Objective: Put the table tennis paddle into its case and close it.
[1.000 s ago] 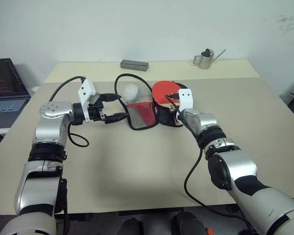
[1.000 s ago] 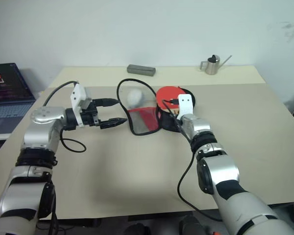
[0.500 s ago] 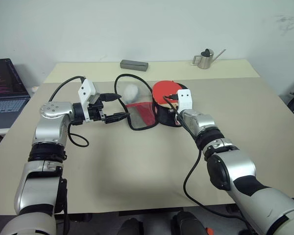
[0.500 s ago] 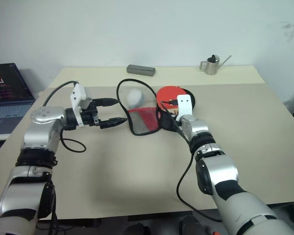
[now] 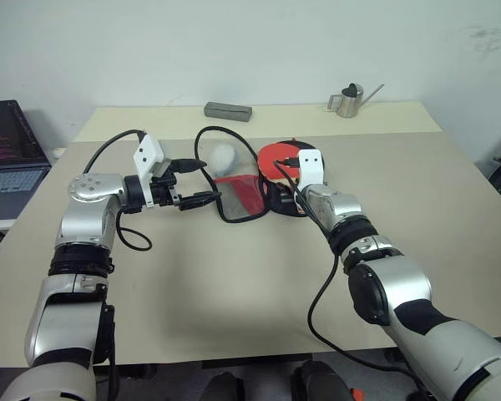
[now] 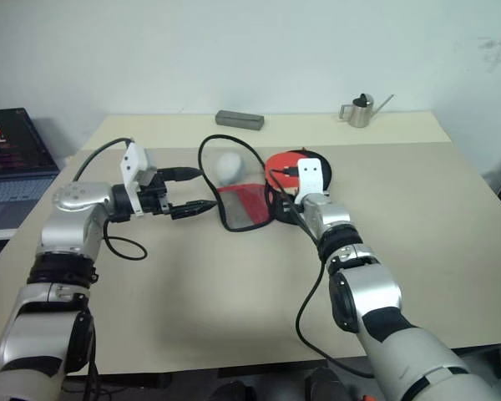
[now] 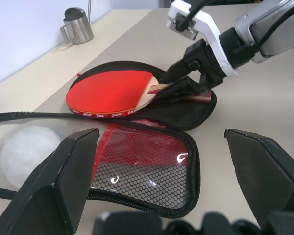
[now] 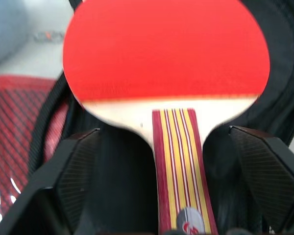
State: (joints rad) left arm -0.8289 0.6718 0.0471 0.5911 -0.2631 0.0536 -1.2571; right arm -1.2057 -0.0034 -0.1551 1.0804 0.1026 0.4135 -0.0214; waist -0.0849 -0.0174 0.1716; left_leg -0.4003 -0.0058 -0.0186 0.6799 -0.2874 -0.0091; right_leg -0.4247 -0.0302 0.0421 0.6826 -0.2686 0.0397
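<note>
Head view: the round red rubber-faced table tennis paddle (image 5: 277,155) lies in the open black fabric case (image 5: 285,204); the left gripper (image 5: 192,182) hovers released beside the lid.

Left wrist view: the right gripper (image 7: 179,87) straddles the handle.

Right wrist view: its fingers (image 8: 77,171) are spread, gripping nothing. Best to back out straight, then fold the lid over.

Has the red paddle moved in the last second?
Yes. The table tennis paddle has sunk lower into the case, judged against the grey box behind.
</note>
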